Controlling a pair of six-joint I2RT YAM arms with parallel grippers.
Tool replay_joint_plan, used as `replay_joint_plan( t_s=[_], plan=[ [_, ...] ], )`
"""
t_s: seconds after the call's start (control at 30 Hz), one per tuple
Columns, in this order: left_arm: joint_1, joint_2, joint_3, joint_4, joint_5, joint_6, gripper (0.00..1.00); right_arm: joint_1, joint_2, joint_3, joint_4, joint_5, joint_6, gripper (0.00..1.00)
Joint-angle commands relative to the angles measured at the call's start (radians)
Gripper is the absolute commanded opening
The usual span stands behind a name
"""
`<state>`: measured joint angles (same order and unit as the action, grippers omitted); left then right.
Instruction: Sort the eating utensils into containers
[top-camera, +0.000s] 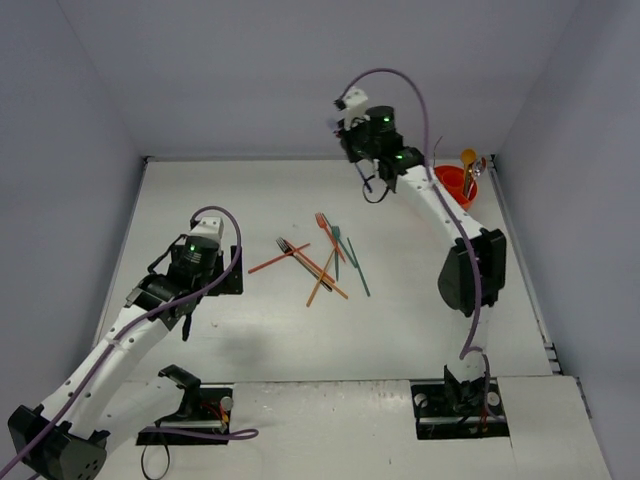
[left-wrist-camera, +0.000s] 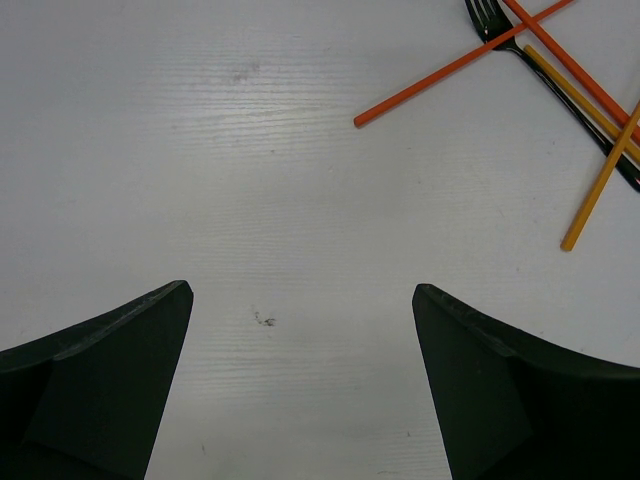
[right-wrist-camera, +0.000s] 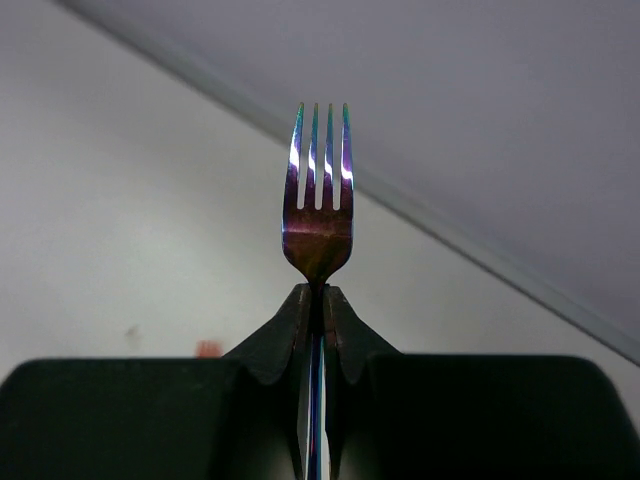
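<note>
A: Near side first: left gripper (left-wrist-camera: 300, 290)?
B: Spread wide, nothing in it, hanging over the white table (left-wrist-camera: 200, 150). Just beyond it are the thin orange stick (left-wrist-camera: 450, 70), the black metal fork (left-wrist-camera: 487, 15) and the yellow stick (left-wrist-camera: 600, 180), crossing each other at the pile's edge.
A: Rest of the pile?
B: Mid-table, the loose heap of red, orange and teal utensils (top-camera: 336, 245), unsorted.
A: Right gripper (right-wrist-camera: 318, 300)?
B: Clenched on the iridescent purple-blue metal fork (right-wrist-camera: 318, 220), pinched at the neck, tines pointing away, handle running back through the grip. It's raised at the far side, left of the small round orange plastic cup (top-camera: 450, 178).
A: Cup contents?
B: A gold spoon (top-camera: 468, 158) and one shiny piece (top-camera: 482, 165) stand in it. Compartments not readable from here.
A: So the step is the drop-in. How to do it well?
B: My read: swing right until centred over the cup, tip the fork upright, and get its end inside a free compartment before letting go. The cup is short and the fork is long, so a high release probably bounces out or tips the cup. Keep clear of the gold spoon.
</note>
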<state>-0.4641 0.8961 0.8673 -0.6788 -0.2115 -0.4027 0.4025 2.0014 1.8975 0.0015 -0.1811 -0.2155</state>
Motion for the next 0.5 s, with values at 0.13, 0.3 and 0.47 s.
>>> replay_joint_plan(
  t_s=[0.13,0.3,0.47],
  plan=[
    [0.007,0.008,0.006,0.036,-0.027,0.002,0.91,-0.276,-0.169,-0.146,0.325,0.024,0.068,0.00],
    [0.007,0.034,0.007,0.036,-0.023,0.004,0.91,-0.327,-0.185,-0.285,0.513,0.133,0.116,0.00],
    [0.007,0.055,0.007,0.035,-0.020,0.004,0.91,-0.353,-0.141,-0.335,0.656,0.250,0.149,0.00]
  ],
)
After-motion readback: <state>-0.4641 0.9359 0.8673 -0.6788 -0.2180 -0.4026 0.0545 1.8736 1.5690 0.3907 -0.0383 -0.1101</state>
